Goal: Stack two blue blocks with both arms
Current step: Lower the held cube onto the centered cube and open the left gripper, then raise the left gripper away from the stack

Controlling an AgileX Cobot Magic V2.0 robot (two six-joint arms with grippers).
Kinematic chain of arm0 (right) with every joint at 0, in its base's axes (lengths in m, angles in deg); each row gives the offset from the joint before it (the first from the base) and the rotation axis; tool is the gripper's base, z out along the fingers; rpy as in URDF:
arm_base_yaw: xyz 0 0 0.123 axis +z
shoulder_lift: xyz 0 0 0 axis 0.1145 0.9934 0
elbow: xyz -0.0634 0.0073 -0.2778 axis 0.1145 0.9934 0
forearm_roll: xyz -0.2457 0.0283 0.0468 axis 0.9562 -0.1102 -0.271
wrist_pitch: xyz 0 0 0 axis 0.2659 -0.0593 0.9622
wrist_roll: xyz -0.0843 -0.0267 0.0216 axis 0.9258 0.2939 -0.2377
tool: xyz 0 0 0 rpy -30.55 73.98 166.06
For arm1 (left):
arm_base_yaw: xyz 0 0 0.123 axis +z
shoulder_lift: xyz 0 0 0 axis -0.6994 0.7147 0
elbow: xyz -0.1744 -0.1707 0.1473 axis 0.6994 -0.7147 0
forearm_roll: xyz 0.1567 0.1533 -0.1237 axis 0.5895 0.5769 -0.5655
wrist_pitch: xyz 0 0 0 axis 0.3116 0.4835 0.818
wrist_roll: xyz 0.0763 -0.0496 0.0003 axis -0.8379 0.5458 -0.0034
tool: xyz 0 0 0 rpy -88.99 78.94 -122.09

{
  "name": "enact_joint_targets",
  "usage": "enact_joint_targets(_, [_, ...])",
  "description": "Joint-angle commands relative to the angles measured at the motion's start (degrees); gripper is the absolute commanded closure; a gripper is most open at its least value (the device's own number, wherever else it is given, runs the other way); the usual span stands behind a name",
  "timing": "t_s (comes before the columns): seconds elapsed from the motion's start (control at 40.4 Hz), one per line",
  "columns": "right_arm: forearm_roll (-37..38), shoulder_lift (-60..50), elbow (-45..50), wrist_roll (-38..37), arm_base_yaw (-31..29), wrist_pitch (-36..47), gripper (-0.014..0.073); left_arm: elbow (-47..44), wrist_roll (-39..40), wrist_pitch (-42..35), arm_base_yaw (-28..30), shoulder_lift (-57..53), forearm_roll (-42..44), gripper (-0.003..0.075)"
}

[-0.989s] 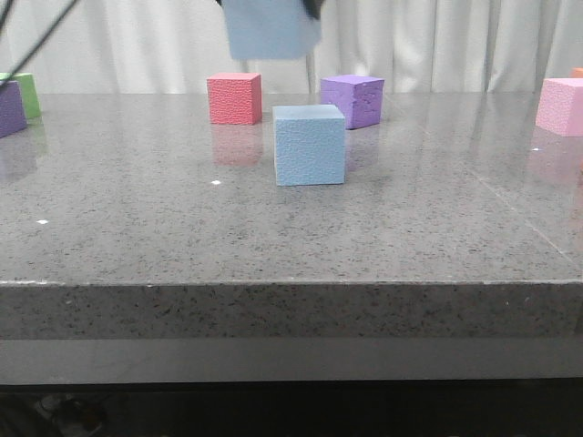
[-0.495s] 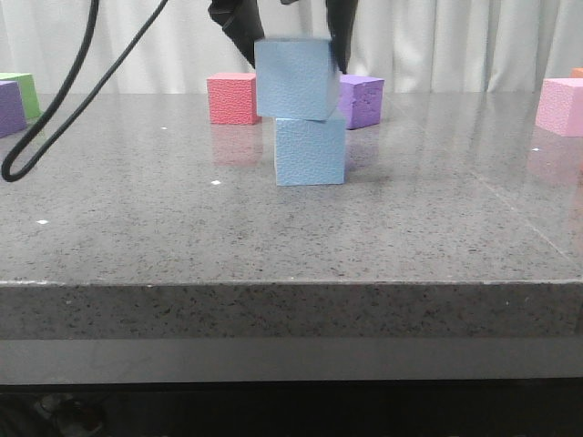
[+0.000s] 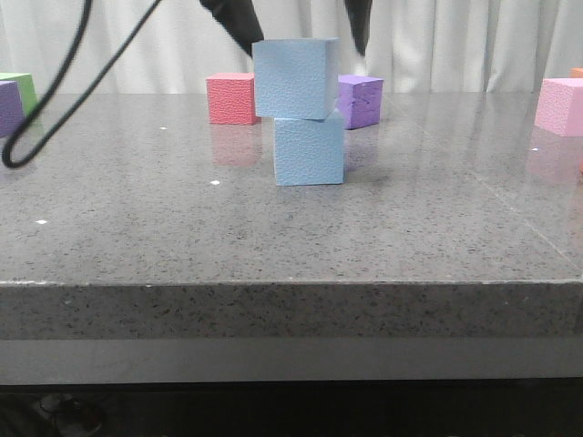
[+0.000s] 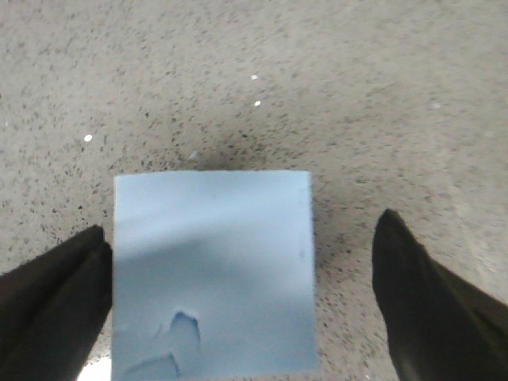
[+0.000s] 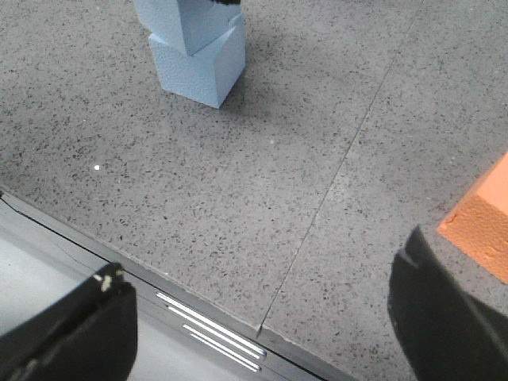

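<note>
Two pale blue blocks are stacked in the middle of the table. The upper blue block rests on the lower blue block, shifted a little to the left. My left gripper is open above the upper block, one black finger on each side. In the left wrist view the block's top lies between the fingers, with a gap on one side. My right gripper is open and empty over the table's front edge. The stack shows far off in that view.
A red cube and a purple cube stand behind the stack. A pink cube is at the far right, purple and green cubes at the far left. An orange cube lies beside a right finger. A black cable hangs on the left.
The left gripper lowered the upper blue block onto the lower one, then opened its fingers and let go. The block stays on the stack.
</note>
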Motion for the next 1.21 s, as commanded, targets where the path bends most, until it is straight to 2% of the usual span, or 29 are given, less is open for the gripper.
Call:
enact_joint_targets(0.0, [0.16, -0.26, -1.38, 0.51, -0.43, 3.43, -0.0051, 2.17, -4.09, -1.57, -0.31, -6.92, -1.24, 0.0088])
enact_joint_targets(0.148, [0.16, -0.26, -1.38, 0.51, -0.43, 3.43, -0.0051, 1.95, -11.89, 0.78, -0.09, -11.16, -1.61, 0.0088])
enact_joint_targets(0.297, [0.16, -0.26, -1.38, 0.51, -0.43, 3.43, -0.0051, -0.18, -18.90, 1.14, 2.14, -15.91, -7.18, 0.0088])
enact_joint_targets(0.544, [0.16, -0.26, -1.38, 0.51, -0.43, 3.43, -0.0051, -11.70, -31.66, -2.64, 9.13, -25.94, -19.51, 0.0090])
enact_joint_targets(0.841, [0.16, -0.26, -1.38, 0.51, -0.43, 3.43, -0.0051, -34.05, -32.52, -11.44, 12.29, -39.12, -19.81, 0.0091])
enact_joint_targets(1.187, [0.16, -0.26, -1.38, 0.51, -0.43, 3.43, -0.0051, -53.22, -32.52, -13.45, 12.29, -51.60, -19.81, 0.0091])
